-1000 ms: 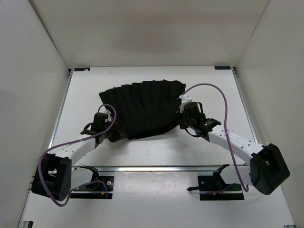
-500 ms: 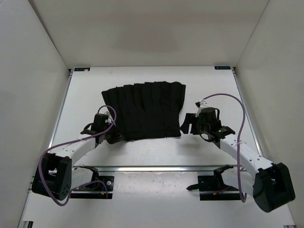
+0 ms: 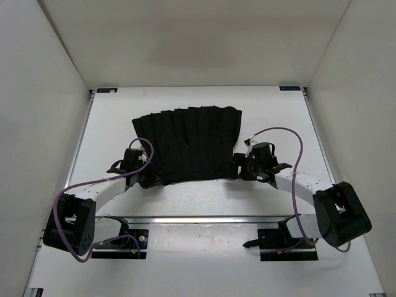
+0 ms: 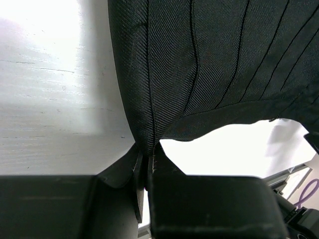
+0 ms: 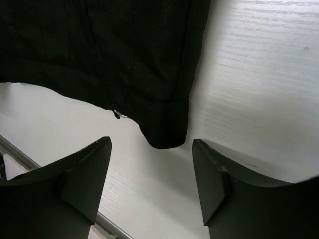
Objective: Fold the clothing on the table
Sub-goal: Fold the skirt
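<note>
The black pleated clothing (image 3: 189,143) lies spread on the white bench (image 3: 105,130). It sits roughly midway between the left and right rails, and its pleats run from near to far.

The left fingers (image 4: 209,199) are at the garment's near-left corner. They are closed tight on a pinch of the hem, and the fabric comes straight up out of the narrow slit between them. From that pinch the near edge curves away to the right, with bare bench showing beside it.

The right fingers (image 5: 82,172) are at the near-right corner and stand apart, holding nothing. The folded corner of the cloth lies flat on the bench just beyond their tips, in line with the gap between them, and touches neither finger. A purple cable (image 3: 275,131) loops above the right arm.
</note>
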